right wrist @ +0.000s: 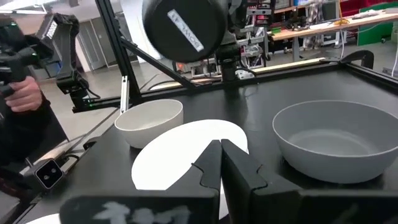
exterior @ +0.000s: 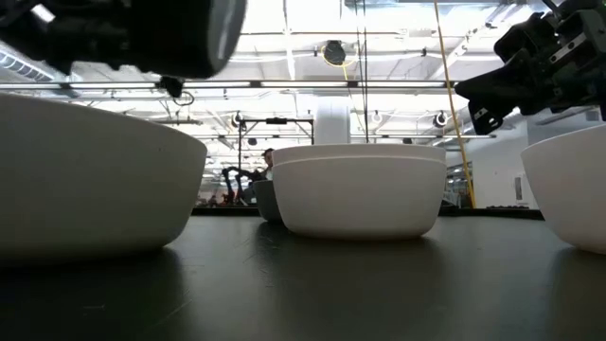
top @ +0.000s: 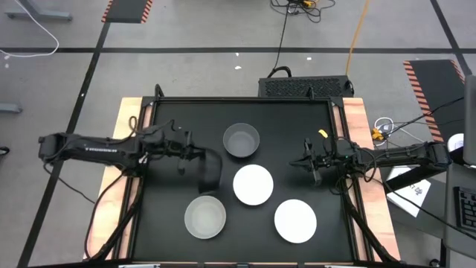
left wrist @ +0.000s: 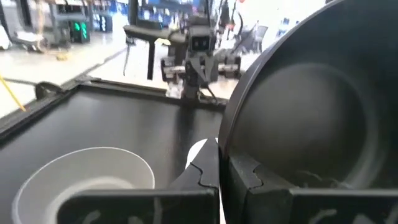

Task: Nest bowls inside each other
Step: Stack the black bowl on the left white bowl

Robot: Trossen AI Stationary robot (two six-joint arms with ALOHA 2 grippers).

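Nearest the front edge of the table: translucent bowl [top: 204, 217] front-left, upright, and a white bowl [top: 295, 220] front-right, upright. These two well apart.

Middle of the table: second white bowl [top: 253, 184], upright, between the front pair and the far one. In the low view it looks like two white bowls already stacked, a rim line showing below the top edge; cannot be sure.

Left gripper [top: 210, 168] hangs above the mat just left of that middle bowl, jaws clamped on the rim of the black bowl [top: 212, 173]. Black bowl is off the table and tipped on edge, its label-side base turned toward the right arm, its hollow toward the left wrist.

Far side: grey bowl [top: 241, 140], upright, near the back edge, alone.

Right gripper [top: 314, 165] waits at the right edge of the mat, fingers together, empty.

Judgement: step in hand is setting the black bowl into another.
- Level it first; tipped as it is, it would land on its rim.
- Centre it over the receiving bowl before lowering.
- Bowls look alike in size, so a skewed entry may wedge or push the lower bowl along the mat.
- Release only once seated.
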